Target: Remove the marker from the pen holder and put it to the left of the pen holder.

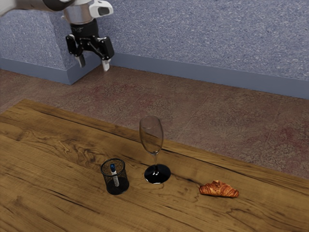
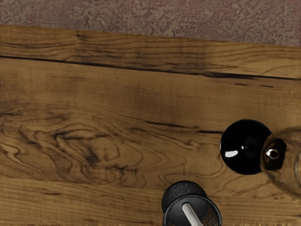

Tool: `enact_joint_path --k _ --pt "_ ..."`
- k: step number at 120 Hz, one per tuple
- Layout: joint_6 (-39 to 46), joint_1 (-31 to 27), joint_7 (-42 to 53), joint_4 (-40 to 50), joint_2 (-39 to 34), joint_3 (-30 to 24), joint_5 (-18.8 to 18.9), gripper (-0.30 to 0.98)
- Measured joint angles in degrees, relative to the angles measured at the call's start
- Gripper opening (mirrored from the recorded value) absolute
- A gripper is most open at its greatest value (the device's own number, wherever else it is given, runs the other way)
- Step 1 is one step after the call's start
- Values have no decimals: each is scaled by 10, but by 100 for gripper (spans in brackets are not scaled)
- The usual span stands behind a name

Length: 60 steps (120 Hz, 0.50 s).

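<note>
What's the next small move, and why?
I'd probably ease the open tool across at its present height until it is over the pen holder: the marker stands inside, the tool hangs well off to one side, and the tall glass stands close beside the holder.

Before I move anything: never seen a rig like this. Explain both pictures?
The machine is a single robot arm ending in a black two-finger gripper. The exterior view is taken from across the table, facing the arm; the wrist view comes from a camera on its hand, looking down. On the wooden table are a mesh pen holder with a marker standing in it, a stemmed glass beside it, and a croissant past the glass. Nothing is held: the gripper is open, up in the air.
</note>
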<state>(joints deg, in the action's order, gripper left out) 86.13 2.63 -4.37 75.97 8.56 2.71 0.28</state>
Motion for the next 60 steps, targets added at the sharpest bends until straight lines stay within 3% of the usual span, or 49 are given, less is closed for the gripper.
enact_joint_path --k 22,41,60 --pt "-12 4 -3 11 -12 -12 11 69" --pt "61 7 -5 226 -120 -6 19 69" --pt "164 1 -6 331 -124 -4 18 69"
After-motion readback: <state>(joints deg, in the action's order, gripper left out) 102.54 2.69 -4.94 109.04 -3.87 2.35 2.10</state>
